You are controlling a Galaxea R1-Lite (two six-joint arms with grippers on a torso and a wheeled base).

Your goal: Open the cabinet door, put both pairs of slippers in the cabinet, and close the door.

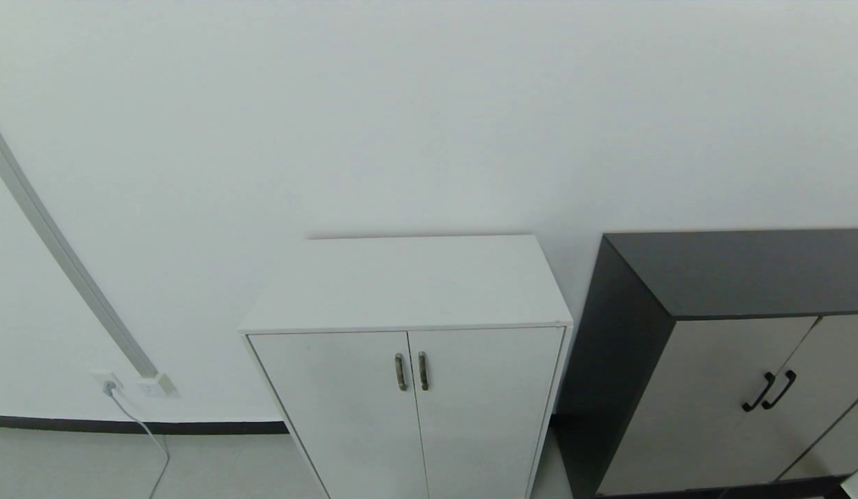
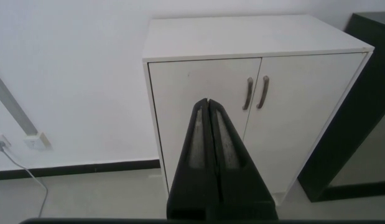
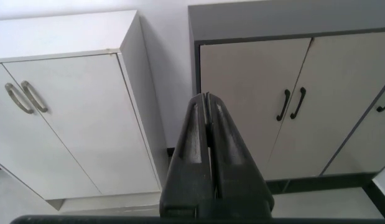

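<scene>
Plain white wall [image 1: 429,118] runs behind everything, with a dark skirting strip [image 1: 124,425] along its foot and pale floor [image 1: 89,464] below.

Against that wall stands the white cabinet [image 1: 408,284]. Its left door [image 1: 339,402] and right door [image 1: 484,402] are both shut flush. Two slim metal handles [image 1: 400,371] sit upright, side by side, where the doors meet. With the doors closed, I cannot tell what is inside.

The left gripper [image 2: 208,102] hangs in front of this cabinet, clear of it. Its fingers are pressed together with nothing between them. From its own camera the tip lines up with the left door, off to the side of the handles.

The right gripper [image 3: 208,96] is likewise pinched closed on nothing. It is held out in front of the dark cabinet [image 1: 741,270], not touching it, with the white cabinet off to one side.

That dark cabinet stands just beside the white one, on the robot's right. It has a black top and side and pale grey doors, also shut. A pair of curved black handles [image 1: 768,390] sits at their meeting edge.

On the robot's left, a grey trunking [image 1: 62,256] slants down the wall to a socket [image 1: 109,383]. A light cable [image 1: 148,433] is plugged in there and trails down to the floor, well apart from the white cabinet. Between the grippers and the doors I see only open space.
</scene>
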